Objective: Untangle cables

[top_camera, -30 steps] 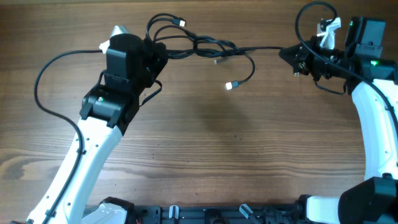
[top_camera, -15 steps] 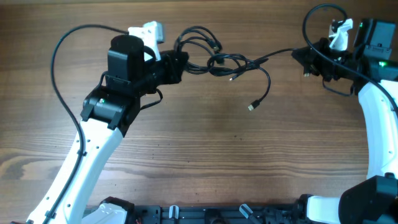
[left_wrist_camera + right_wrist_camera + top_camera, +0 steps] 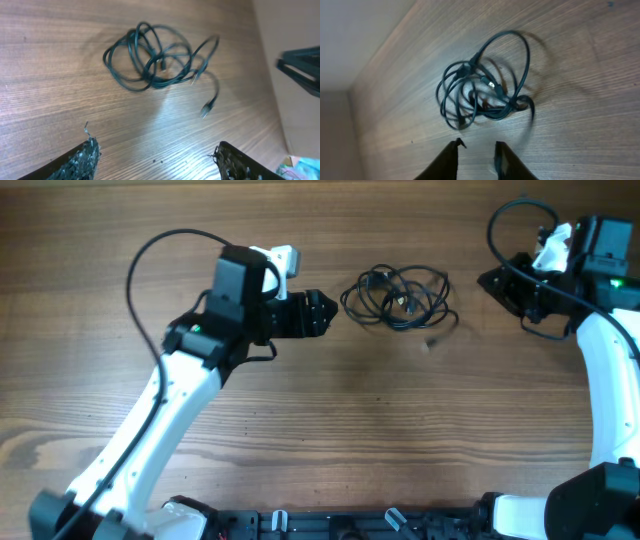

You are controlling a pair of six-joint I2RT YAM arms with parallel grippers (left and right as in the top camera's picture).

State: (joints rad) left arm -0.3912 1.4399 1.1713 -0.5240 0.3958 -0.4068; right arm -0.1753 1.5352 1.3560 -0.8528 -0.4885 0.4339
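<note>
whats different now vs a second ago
Both arms let go of the cable bundle. A second ago it was stretched between them; now it lies in a loose heap on the table, apart from both sets of jaws. The left arm swung right toward it, jaws wide open. The right arm barely moved.

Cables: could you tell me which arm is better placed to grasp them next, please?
Probably the left: the left gripper sits nearer the cables, jaws wide and facing them; the right gripper stands farther off, jaws narrow.
</note>
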